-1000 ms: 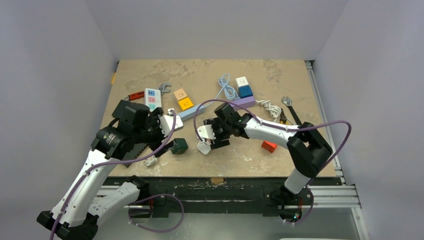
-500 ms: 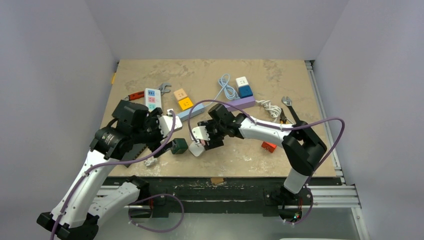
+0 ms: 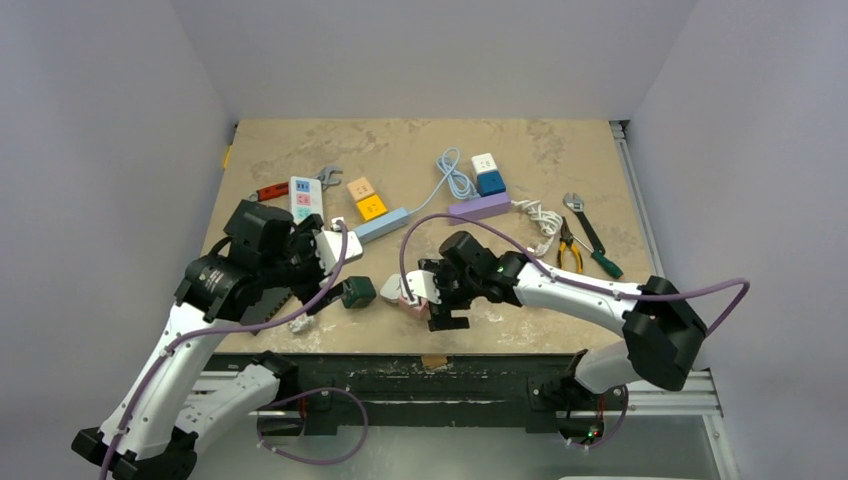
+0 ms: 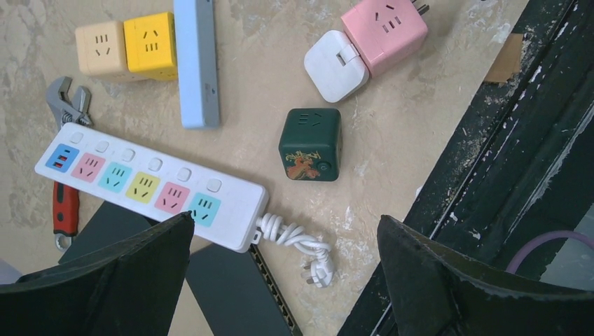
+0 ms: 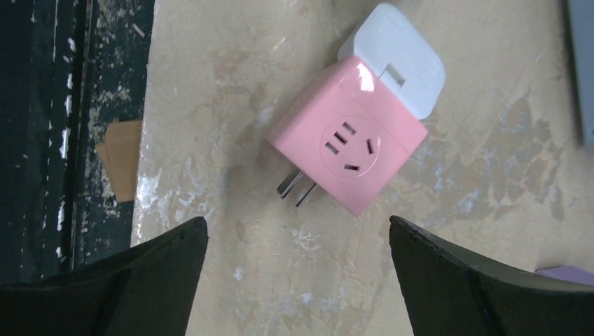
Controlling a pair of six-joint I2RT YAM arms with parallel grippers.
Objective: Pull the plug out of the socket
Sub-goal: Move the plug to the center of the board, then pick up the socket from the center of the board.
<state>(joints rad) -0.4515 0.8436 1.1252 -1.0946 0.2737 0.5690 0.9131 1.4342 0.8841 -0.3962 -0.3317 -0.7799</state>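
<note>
A pink socket cube [image 5: 347, 143] lies on the table with a white plug [image 5: 399, 59] still seated in one side and its own metal prongs bare. Both also show in the left wrist view, the cube [image 4: 384, 31] and the plug [image 4: 336, 64]. In the top view the white plug [image 3: 391, 290] lies near the front edge, with the pink cube mostly hidden under my right gripper [image 3: 424, 300]. My right gripper [image 5: 298, 231] is open and empty, hovering just beside the cube. My left gripper [image 4: 284, 231] is open and empty above a dark green cube [image 4: 310, 144].
A white power strip [image 4: 147, 185] with a coiled cord lies left, over a black slab [image 4: 210, 280]. A light blue bar [image 4: 196, 63], yellow and tan cubes [image 4: 126, 45] and a wrench [image 4: 66, 101] lie beyond. A purple strip [image 3: 480, 207], pliers [image 3: 568, 245] and a screwdriver [image 3: 600, 255] lie right.
My right arm has swung its elbow out to the right and its gripper has come nearer the front edge. The pink cube with its plug has shifted left toward the green cube. My left arm is still.
</note>
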